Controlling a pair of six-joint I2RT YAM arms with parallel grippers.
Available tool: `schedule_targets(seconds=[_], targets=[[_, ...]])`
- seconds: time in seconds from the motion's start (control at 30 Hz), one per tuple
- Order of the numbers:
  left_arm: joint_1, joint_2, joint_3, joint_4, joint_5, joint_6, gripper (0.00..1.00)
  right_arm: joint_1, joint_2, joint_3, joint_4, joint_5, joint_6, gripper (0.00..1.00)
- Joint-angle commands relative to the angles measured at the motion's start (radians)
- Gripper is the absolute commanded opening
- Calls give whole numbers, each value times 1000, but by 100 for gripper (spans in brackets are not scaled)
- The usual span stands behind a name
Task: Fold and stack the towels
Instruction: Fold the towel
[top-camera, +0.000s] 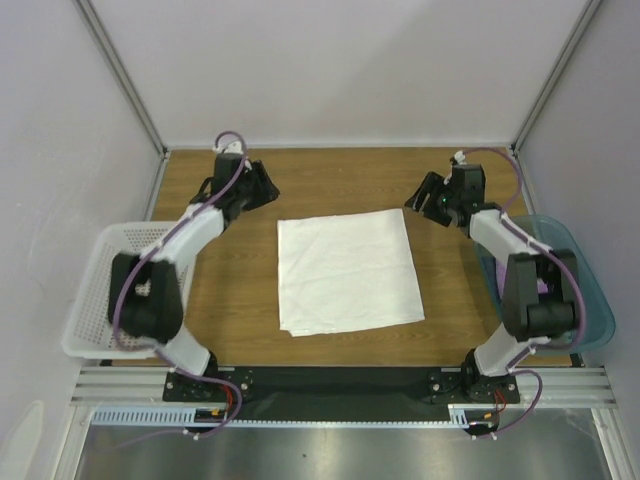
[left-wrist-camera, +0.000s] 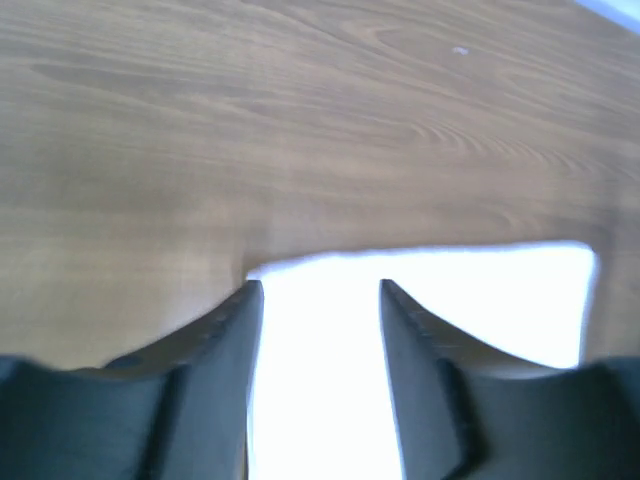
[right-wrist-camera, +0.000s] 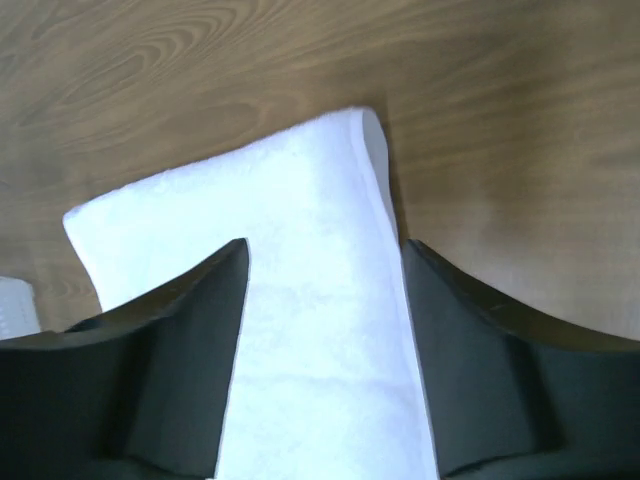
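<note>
Lying folded at centre, the large white cloth towel (top-camera: 347, 272) is free; left gripper (top-camera: 260, 186) and right gripper (top-camera: 424, 196) hover at its far corners, jaws parted, empty. Next fold likely needs corners pinched.

A wood-grain desk (top-camera: 240, 300) fills the middle of the top view, its brown veneer evenly lit, with only soft shadows. Behind it, across the upper part of the frame, stands a plain pale back wall (top-camera: 340, 70). A similar blank left panel (top-camera: 55, 150) and right panel (top-camera: 605, 140) close the sides. Two bare metal posts (top-camera: 120, 75) run diagonally from the upper corners down to the desk's far corners. A white perforated basket (top-camera: 85, 290) sits at the desk's left edge and a teal bin (top-camera: 597, 300) at its right edge. Along the bottom, a black strip (top-camera: 340, 380) meets a slotted aluminium rail (top-camera: 120, 385), with a dull grey metal sheet (top-camera: 350, 455) below that.
</note>
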Motion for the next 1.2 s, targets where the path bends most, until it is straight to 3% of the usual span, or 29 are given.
schedule_targets(seconds=[0.0,0.17,0.43,0.63,0.93,1.17], targets=[[-42,-215,-175,-47,-41,-35,62,0,-126,-85,-82,15,-4,72],[-161,-464,-375,-106,-80,-150,72,0,-291,-239,-172,12,22,79],[-287,-749,-682,-186,-90,-383,75,1,-602,-431,-363,20,56,80],[-371,-905,-843,-206,-113,-529,75,0,-688,-530,-421,11,71,80],[-560,-924,-925,-207,-181,-703,70,7,-673,-600,-421,-23,76,77],[-635,-878,-926,-254,-230,-793,66,32,-667,-616,-423,-14,89,74]])
